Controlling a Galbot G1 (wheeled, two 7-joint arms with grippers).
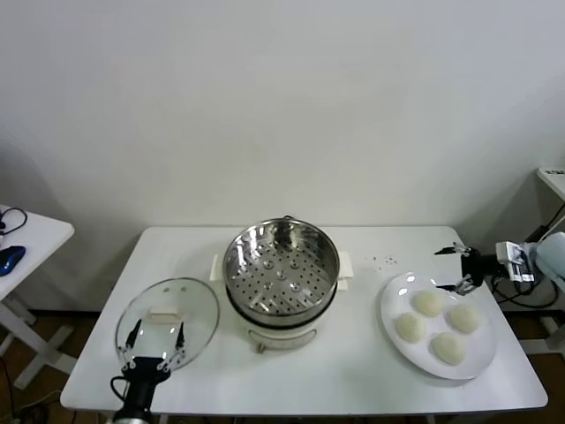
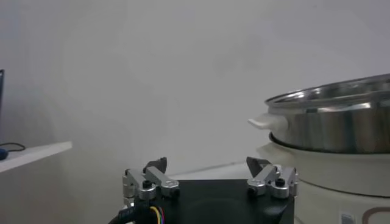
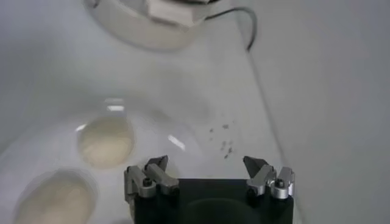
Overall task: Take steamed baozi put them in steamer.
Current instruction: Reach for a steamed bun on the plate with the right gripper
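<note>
Nearest me, my left gripper (image 1: 152,343) waits open over the glass lid (image 1: 168,321). At the plate's (image 1: 481,358) far edge my right gripper (image 1: 457,268) hovers open beside four steamed baozi (image 1: 430,303); none is in the steamer (image 1: 281,265) at centre. Next I must lower onto the nearest bun and close gently.

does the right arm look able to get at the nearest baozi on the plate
Probably yes. The right pincer is open at the plate's far rim, close beside the nearest baozi, and nothing stands between them.
</note>
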